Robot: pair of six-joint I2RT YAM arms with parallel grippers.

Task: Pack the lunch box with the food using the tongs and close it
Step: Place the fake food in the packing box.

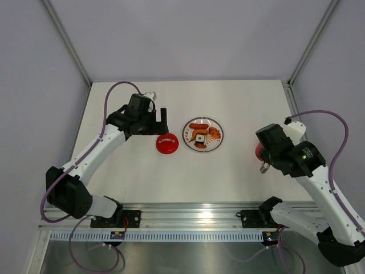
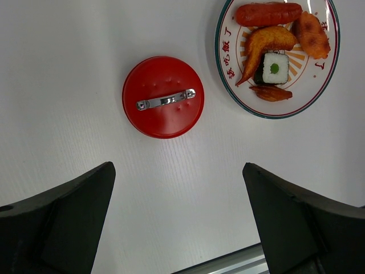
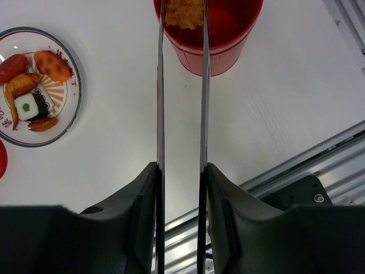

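Note:
The lunch box, a red tub (image 3: 228, 40), stands open at the right; in the top view it is (image 1: 258, 150), mostly hidden under my right arm. My right gripper (image 3: 181, 169) is shut on the tongs (image 3: 160, 85). The tongs' tips pinch an orange-brown fried piece (image 3: 183, 12) over the tub's mouth. The tub's red lid (image 2: 163, 97) lies flat on the table left of the plate (image 2: 228, 74). My left gripper (image 2: 178, 171) hangs open and empty above and just near of the lid. On the plate lie a red sausage (image 2: 268, 12), fried bits (image 2: 268, 41) and a black-and-white roll (image 2: 275, 67).
The white table's near edge is a metal rail (image 1: 188, 216) where both arm bases are bolted. The frame's posts (image 1: 68, 40) rise at the back corners. The plate (image 1: 187, 132) sits mid-table between the lid (image 1: 167, 143) and the tub.

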